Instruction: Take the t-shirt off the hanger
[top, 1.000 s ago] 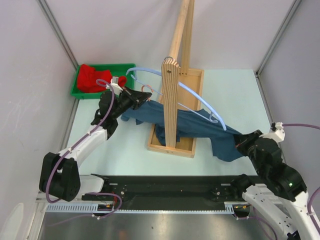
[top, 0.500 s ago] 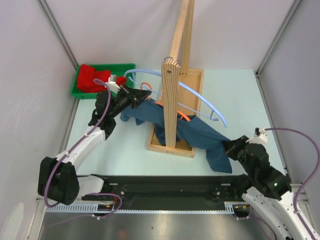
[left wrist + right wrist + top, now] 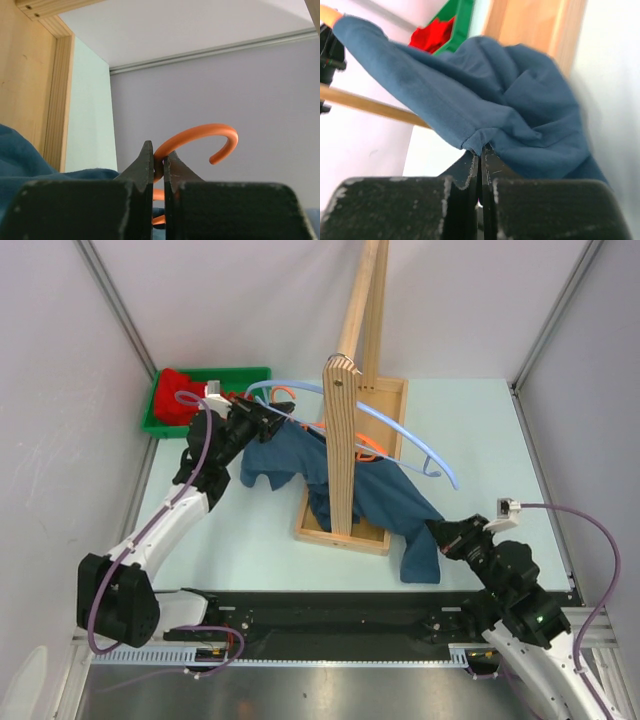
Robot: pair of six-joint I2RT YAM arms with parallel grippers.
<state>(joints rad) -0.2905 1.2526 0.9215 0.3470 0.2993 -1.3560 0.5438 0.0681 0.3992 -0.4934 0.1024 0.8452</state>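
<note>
A dark blue t-shirt point(image 3: 385, 502) hangs across the wooden rack, stretched from upper left to lower right. It crosses the middle of the right wrist view point(image 3: 510, 107). An orange hanger point(image 3: 365, 447) shows under it beside the post; its hook point(image 3: 200, 140) shows in the left wrist view. My left gripper point(image 3: 272, 418) is shut on the hanger's hook point(image 3: 159, 162) at the shirt's left end. My right gripper point(image 3: 440, 532) is shut on the shirt's hem point(image 3: 480, 145) at the lower right, near the rack's front corner.
A tall wooden rack point(image 3: 342, 440) stands on a wooden tray base point(image 3: 395, 390) mid-table. A light blue hanger point(image 3: 410, 445) hangs on it. A green bin point(image 3: 250, 373) with red cloth point(image 3: 170, 390) sits at the back left. Walls enclose both sides.
My right gripper has pulled the shirt's hem left and toward the near edge, so the cloth has slid off the hanger's right end. My left gripper has moved the hook up and back.
</note>
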